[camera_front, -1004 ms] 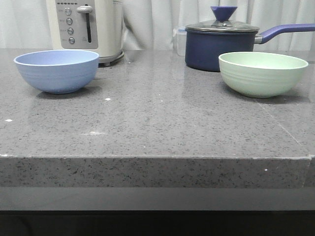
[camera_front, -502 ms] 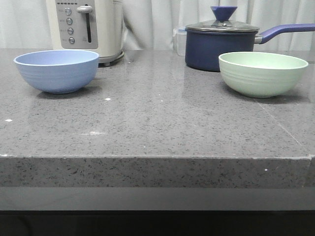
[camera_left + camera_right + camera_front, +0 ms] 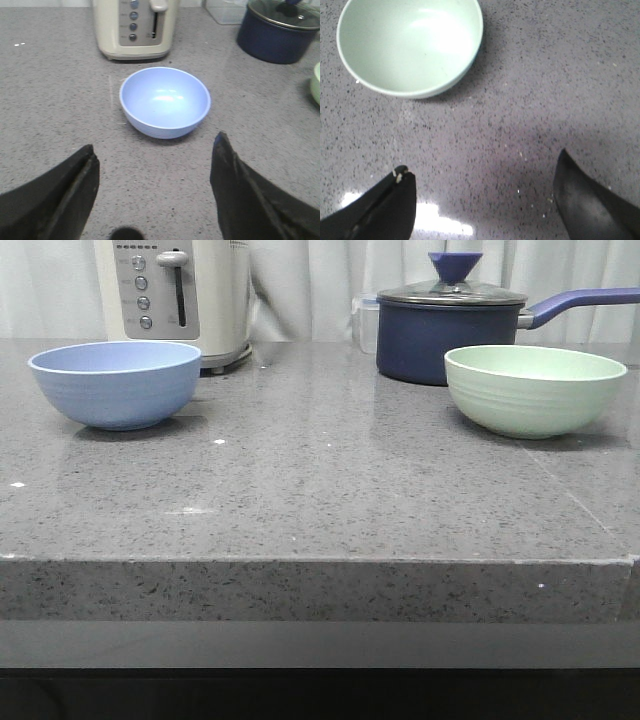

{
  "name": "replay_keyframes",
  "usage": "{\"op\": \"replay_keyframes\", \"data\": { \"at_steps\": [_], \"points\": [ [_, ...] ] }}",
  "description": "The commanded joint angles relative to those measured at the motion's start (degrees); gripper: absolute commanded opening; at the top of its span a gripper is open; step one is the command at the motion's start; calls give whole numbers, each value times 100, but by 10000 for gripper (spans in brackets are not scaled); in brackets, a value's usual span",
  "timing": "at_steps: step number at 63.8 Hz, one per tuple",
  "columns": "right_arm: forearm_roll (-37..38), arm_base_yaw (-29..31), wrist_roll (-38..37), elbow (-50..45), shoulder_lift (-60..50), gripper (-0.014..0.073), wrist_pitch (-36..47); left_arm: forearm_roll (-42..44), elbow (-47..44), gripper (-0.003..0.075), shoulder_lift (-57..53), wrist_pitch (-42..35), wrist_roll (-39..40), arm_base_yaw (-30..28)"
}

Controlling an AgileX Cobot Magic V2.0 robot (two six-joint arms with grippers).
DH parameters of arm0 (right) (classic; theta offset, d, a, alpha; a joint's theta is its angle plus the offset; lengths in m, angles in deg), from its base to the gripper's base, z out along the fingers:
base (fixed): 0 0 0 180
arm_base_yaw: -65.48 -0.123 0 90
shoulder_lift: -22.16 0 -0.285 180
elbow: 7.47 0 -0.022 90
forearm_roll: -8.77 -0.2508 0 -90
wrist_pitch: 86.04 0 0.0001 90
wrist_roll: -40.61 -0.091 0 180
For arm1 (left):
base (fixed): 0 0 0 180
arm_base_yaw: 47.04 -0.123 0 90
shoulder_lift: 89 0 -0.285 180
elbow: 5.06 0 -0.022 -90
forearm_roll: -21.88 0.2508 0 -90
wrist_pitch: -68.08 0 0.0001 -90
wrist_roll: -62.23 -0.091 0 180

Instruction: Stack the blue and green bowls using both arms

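The blue bowl (image 3: 115,383) and green bowl (image 3: 534,389) sit well apart on the grey table (image 3: 320,490), while the left gripper (image 3: 155,172) and right gripper (image 3: 485,192) hang spread and empty above.

On my feeds I count, on the one grey worktop (image 3: 320,500):

- Bowls, two: one blue bowl (image 3: 115,383), one green bowl (image 3: 534,389).
- Saucepans, one: navy, lidded (image 3: 452,328), just behind the green bowl.
- Toasters, one: cream (image 3: 175,300), behind the blue bowl.
- Clear containers, one (image 3: 364,322), beside the saucepan.
- End effectors, two: left end effector (image 3: 155,192), right end effector (image 3: 485,197), each with two fingers, spread.
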Motion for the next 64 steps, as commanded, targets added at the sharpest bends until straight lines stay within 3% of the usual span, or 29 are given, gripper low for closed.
{"op": "replay_keyframes", "data": {
  "at_steps": [1,17,28,37,64],
  "points": [
    [-65,99,4,724,419,575,-10,-36,193,473,39,-376,-28,136],
    [-1111,617,300,2001,1846,575,-565,69,193,473,39,-376,-28,136],
    [-1838,617,817,2258,2564,575,-490,69,193,473,39,-376,-28,136],
    [-1892,617,869,2348,3040,569,-338,69,193,473,39,-376,-28,136],
    [-1982,606,938,2348,3503,311,-102,69,193,473,39,-376,-28,136]
  ]
}}
